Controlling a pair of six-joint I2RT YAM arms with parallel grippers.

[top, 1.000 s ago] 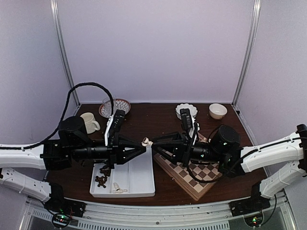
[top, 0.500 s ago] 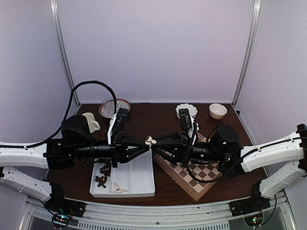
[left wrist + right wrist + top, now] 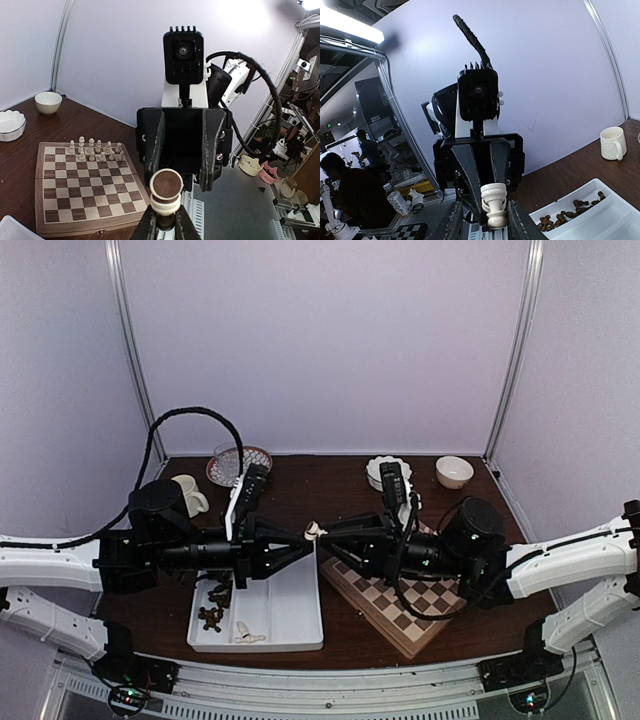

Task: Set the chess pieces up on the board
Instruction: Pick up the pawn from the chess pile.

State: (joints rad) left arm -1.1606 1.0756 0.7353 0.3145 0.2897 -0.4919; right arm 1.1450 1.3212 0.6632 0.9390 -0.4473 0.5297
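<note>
On the bench (image 3: 330, 485), a mug (image 3: 186, 495) stood at ten o'clock. A white tray (image 3: 295, 615) lay at seven o'clock, with dark pieces (image 3: 212, 612) along its left side and a loose pale piece (image 3: 245, 635) near its front edge.

Above the tray's far right corner, the left pincer (image 3: 305, 536) pointed toward three o'clock. It was pinching a cream piece (image 3: 314, 532) in the air over the middle of the bench.

The right pincer (image 3: 326, 532) faced it from three o'clock, tip to tip. Its fingers were spread, one on each side of the cream piece; whether they touched it could not be told.

The board (image 3: 400, 618) lay at five o'clock, under the right arm. The left wrist view showed a double row of pale chessmen (image 3: 95, 150) standing upright along one edge.

A fluted bowl (image 3: 378, 468) and a round bowl (image 3: 454, 471) sat at one and two o'clock.
</note>
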